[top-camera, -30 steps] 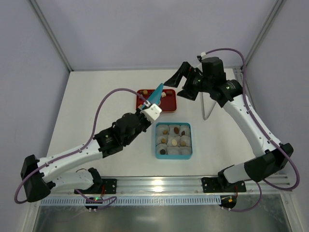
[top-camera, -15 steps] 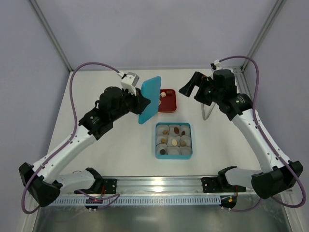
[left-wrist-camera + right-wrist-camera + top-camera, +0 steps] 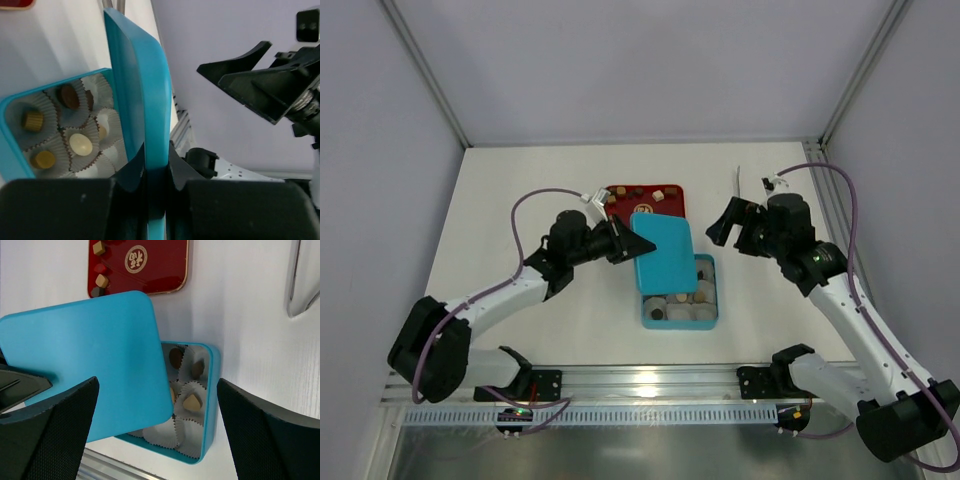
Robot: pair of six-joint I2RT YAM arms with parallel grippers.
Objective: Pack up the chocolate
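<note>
Blue box (image 3: 680,325) sits nearest, paper cups (image 3: 160,432) inside, several holding chocolate (image 3: 192,402). Left gripper (image 3: 638,246) is clamped nearly closed on the left edge of the blue lid (image 3: 665,255), which is tilted over the box's far-left part. Right gripper (image 3: 157,382) has its jaws spread wide with nothing between them, hovering right of the box. Farther back, more chocolate pieces (image 3: 659,196) lie on the red tray (image 3: 672,205).

White table (image 3: 510,190): red tray (image 3: 623,204), blue box (image 3: 680,324)
</note>
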